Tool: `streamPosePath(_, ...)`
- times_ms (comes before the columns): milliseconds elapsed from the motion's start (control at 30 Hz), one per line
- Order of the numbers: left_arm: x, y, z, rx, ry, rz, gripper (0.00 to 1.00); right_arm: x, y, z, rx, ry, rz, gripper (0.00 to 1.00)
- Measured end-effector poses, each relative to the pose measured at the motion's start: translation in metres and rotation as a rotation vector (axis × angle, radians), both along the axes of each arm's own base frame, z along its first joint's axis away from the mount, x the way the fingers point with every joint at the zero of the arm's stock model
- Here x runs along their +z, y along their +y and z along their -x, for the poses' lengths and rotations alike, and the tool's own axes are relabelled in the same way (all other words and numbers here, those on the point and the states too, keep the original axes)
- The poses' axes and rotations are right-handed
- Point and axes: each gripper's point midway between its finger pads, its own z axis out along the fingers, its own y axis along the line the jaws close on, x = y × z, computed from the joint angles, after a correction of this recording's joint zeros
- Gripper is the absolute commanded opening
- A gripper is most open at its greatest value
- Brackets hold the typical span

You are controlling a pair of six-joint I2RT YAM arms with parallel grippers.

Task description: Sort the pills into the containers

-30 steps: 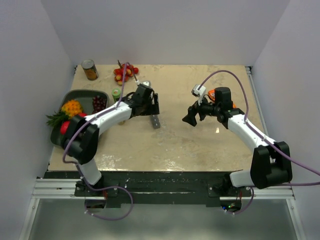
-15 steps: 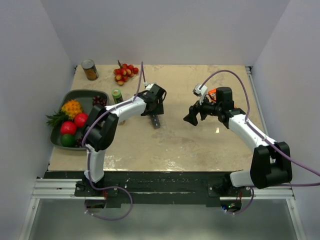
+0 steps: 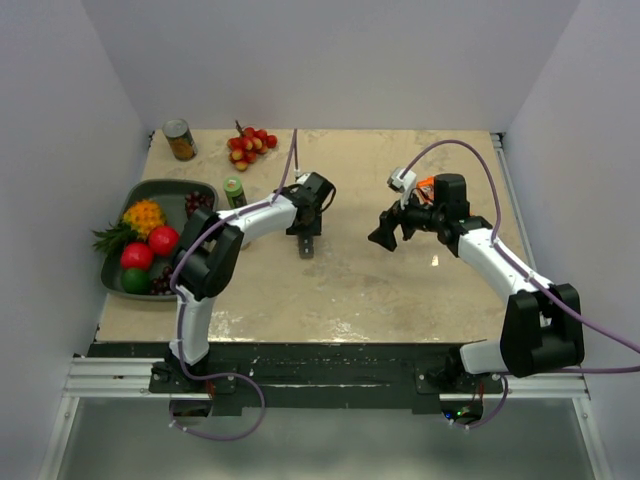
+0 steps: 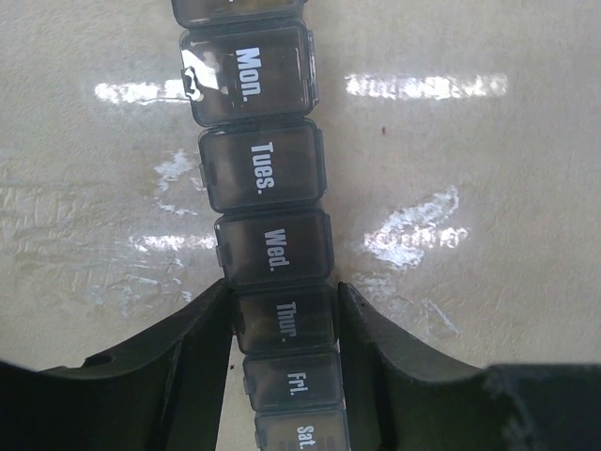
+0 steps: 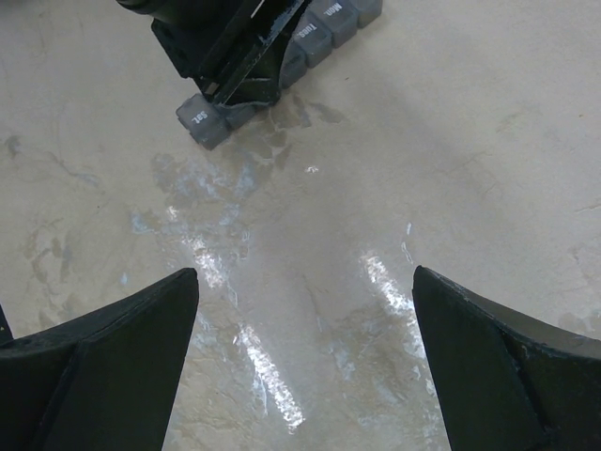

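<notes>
From the wrist, left fingers (image 4: 178, 376) clamp containers (image 4: 268, 103) at Thur., lettering (image 4: 261, 175) illegible overhead

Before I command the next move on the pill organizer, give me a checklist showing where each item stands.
1. Grip: left fingers are shut on the sides of the pill organizer at the Thur. compartment. Ok.
2. Organizer seating: it lies flat on the table. Ok.
3. Lids: Mon. through Sat. all look closed, so nothing is ready to fill. Not ok.
4. Right fingers: open, empty, over bare table and apart from the organizer. Ok.
5. Pill supply: no pill bottle shows in any view. Cannot tell.
</notes>
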Motion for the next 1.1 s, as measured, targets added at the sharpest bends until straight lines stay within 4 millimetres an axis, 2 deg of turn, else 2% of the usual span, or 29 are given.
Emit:
streamPosePath(133,-0.001,-0.007,0.008,-0.139,0.009,0.017,0.29,0.000,-0.002,-0.001,-0.002,-0.001,0.000,0.99)
streamPosePath(400,0.000,-0.021,0.072,-0.592,0.087,0.144,0.27,0.000,-0.006,-0.001,-0.006,-0.001,0.001,0.99)
streamPosePath(600,0.004,-0.029,0.097,-0.788,0.099,0.199,0.27,0.001,-0.006,0.001,0.006,-0.001,-0.006,0.99)
streamPosePath(900,0.014,-0.026,0.096,-0.805,0.049,0.188,0.26,0.004,-0.007,0.001,0.007,-0.012,-0.006,0.99)
streamPosePath(1033,0.013,-0.021,0.088,-0.679,0.046,0.176,0.26,0.004,-0.008,0.001,0.007,-0.012,-0.006,0.99)
streamPosePath(1100,0.010,-0.016,0.086,-0.562,0.061,0.176,0.27,0.004,-0.008,0.001,0.005,-0.012,-0.007,0.99)
